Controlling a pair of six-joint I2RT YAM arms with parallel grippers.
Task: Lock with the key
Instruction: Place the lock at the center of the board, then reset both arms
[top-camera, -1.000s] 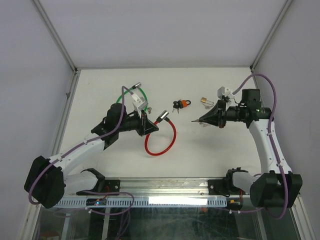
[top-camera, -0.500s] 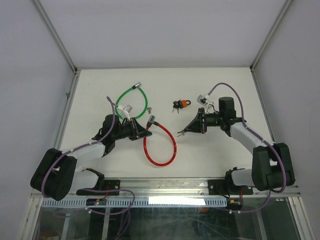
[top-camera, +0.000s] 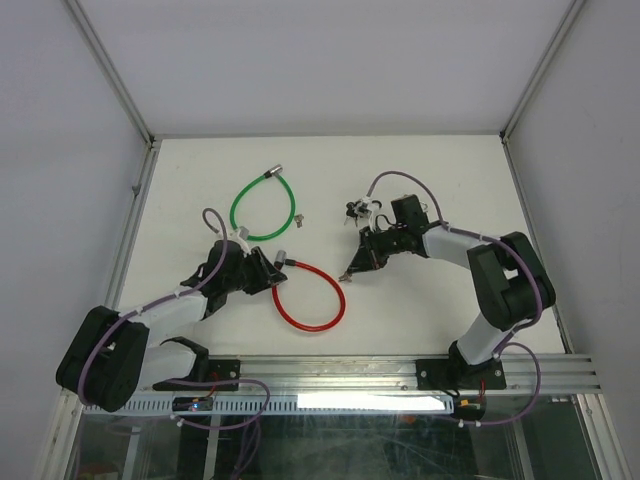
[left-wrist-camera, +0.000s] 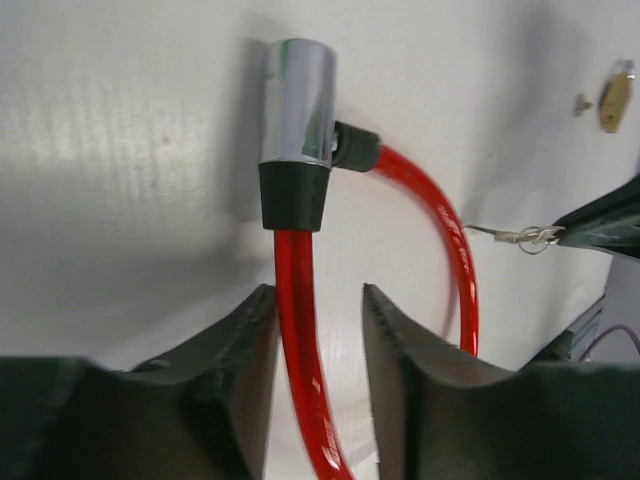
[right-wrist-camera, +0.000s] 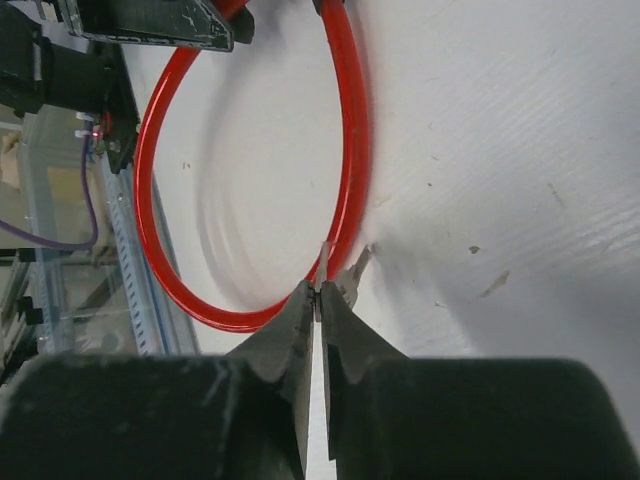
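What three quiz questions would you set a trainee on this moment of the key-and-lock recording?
1. True or false: the left gripper is clamped on a padlock.
2. What does the right gripper pinch? A) a key B) a padlock C) nothing
3. Fill in: the cable lock that neither gripper is at is ____.
Key: 1. False: its jaws stand open either side of the red cable lock. 2. A. 3. Green: the green cable lock lies apart, farther back on the table.
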